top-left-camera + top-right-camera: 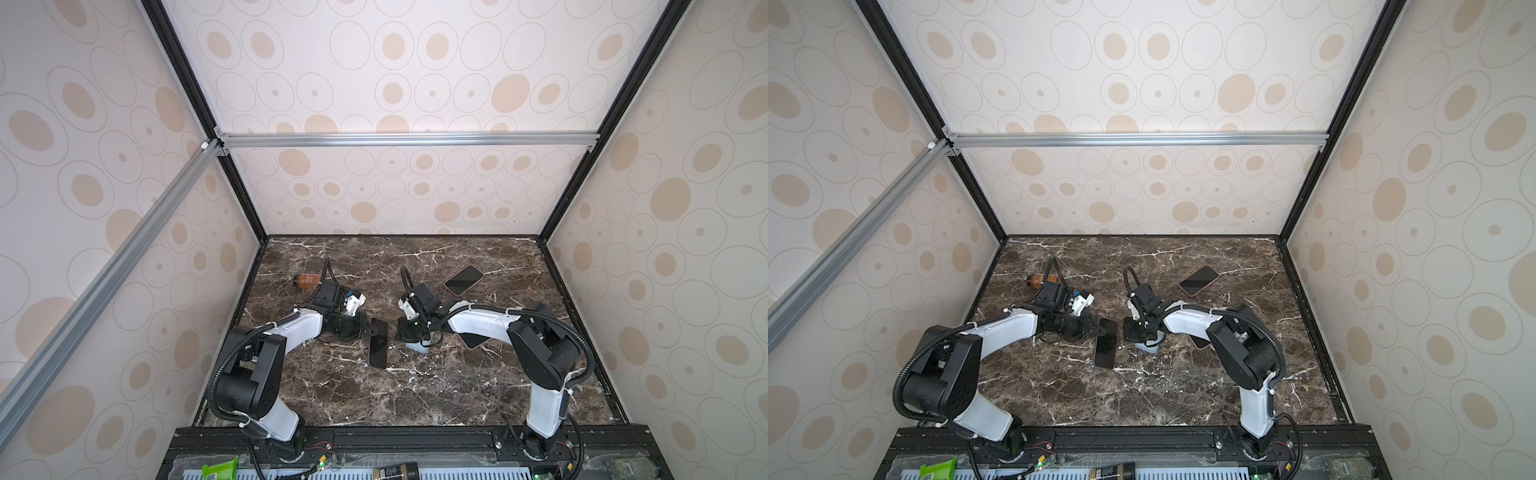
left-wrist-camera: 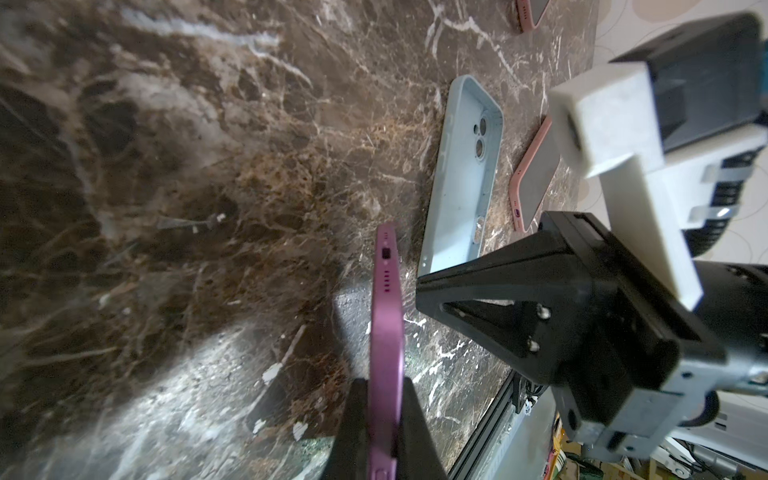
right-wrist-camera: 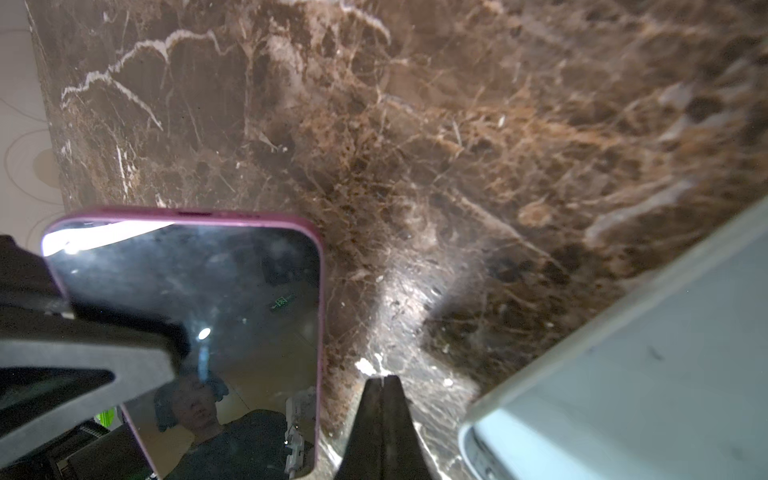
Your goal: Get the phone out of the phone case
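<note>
While the left fingers (image 1: 367, 329) pinch one end of the bare purple phone (image 1: 378, 343), both top views show that phone lying lengthwise near the middle of the desk (image 1: 415, 399), dark screen up. It is already out of the light blue phone case (image 1: 417, 347). The phone case sits just to the right of the phone and apart from it, and the wrist of the right arm (image 1: 484, 320) covers most of it. A pink-cased phone (image 1: 464, 281) lies well apart toward the back right. A second pink-cased phone (image 1: 473, 340) peeks out from under the right arm. A brown bottle (image 1: 305, 280) lies on its side behind the left arm (image 1: 299, 328).

From the left wrist, the phone (image 2: 386, 328) is seen edge-on, with the left fingers (image 2: 353, 432) clamped on its two flat faces. Whether its far end touches the desk (image 2: 208, 166) cannot be told. The phone case (image 2: 461, 174) lies empty and open side up beside the phone. One of the right fingers (image 2: 494, 286) has its tip at the end rim of the phone case.

From the right wrist, the right fingers (image 3: 374, 424) are pressed together with nothing between them. They sit over bare desk (image 3: 457, 166), between the phone (image 3: 216, 299) and the phone case (image 3: 623, 395). One of the left fingers (image 3: 83, 361) lies across the phone's dark screen.
</note>
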Robot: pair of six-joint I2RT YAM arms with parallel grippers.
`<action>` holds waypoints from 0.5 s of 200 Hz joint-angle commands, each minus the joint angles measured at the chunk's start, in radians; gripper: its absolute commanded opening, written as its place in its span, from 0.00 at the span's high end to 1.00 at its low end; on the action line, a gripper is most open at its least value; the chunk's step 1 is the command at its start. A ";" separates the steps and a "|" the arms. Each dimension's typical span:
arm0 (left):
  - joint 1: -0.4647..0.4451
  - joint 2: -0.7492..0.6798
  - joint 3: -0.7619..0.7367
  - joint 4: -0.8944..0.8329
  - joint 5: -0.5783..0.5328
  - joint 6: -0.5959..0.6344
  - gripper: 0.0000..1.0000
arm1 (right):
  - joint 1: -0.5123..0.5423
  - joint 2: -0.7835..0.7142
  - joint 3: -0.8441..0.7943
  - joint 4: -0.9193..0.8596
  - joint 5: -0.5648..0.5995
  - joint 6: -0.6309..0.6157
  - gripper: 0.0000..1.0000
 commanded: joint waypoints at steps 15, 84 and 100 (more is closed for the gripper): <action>0.002 0.010 0.012 0.005 0.050 -0.014 1.00 | 0.012 0.032 0.028 -0.018 -0.010 0.021 1.00; 0.001 0.045 0.017 0.003 0.047 -0.023 1.00 | 0.020 0.080 0.061 -0.035 -0.020 0.032 1.00; 0.002 0.051 0.020 0.005 0.049 -0.023 0.98 | 0.021 0.088 0.064 -0.030 -0.025 0.037 1.00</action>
